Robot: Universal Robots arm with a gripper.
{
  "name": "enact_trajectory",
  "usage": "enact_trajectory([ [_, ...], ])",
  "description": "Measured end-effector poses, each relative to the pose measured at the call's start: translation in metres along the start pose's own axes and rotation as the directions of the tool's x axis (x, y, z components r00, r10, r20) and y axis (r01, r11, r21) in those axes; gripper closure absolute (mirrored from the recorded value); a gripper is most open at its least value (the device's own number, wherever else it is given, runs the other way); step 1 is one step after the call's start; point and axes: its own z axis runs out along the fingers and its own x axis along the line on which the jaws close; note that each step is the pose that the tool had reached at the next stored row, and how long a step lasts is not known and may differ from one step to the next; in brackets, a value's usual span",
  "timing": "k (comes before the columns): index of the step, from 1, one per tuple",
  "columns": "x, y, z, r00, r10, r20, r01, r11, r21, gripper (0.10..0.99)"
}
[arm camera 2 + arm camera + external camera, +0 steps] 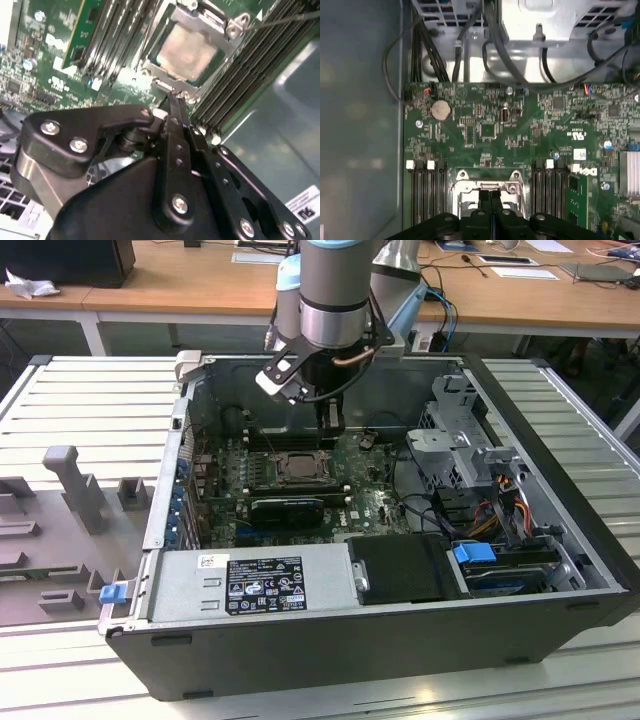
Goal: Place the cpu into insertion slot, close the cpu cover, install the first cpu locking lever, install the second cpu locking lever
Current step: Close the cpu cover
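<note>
The cpu [187, 52], a silvery square chip, lies in the insertion slot [300, 468] on the green motherboard. The cpu cover [220, 22], a silvery frame, lies flat around the chip. My gripper [175, 100] is shut, its two black fingers pressed together with nothing visible between them. Its tips sit at the slot's metal edge [487, 187], beside the chip rather than over it. In the exterior view the gripper [330, 423] hangs inside the open computer case just behind the slot. A thin metal lever rod [290, 17] runs off past the cover's corner.
Long black memory slots [427, 192] flank the socket on both sides. Black cables [470, 45] and a metal drive cage [465, 440] stand on the exterior view's right. A black ribbed block [288, 506] sits in front of the socket. The case walls [170, 480] close in the board.
</note>
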Motion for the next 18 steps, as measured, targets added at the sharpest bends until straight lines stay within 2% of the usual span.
enact_trajectory([
  [4,-0.0002,-0.0073,0.0112,1.0,-0.004,-0.0014,0.004,1.0,0.0,0.98],
  [6,-0.0003,-0.0098,0.0126,1.0,-0.006,-0.0058,0.006,1.0,0.0,0.98],
  [10,-0.0003,-0.025,0.0134,0.9999,-0.008,-0.0113,0.008,1.0,0.0,0.98],
  [18,-0.0003,-0.0337,0.013,0.9999,-0.008,-0.0111,0.008,1.0,0.0,0.98],
])
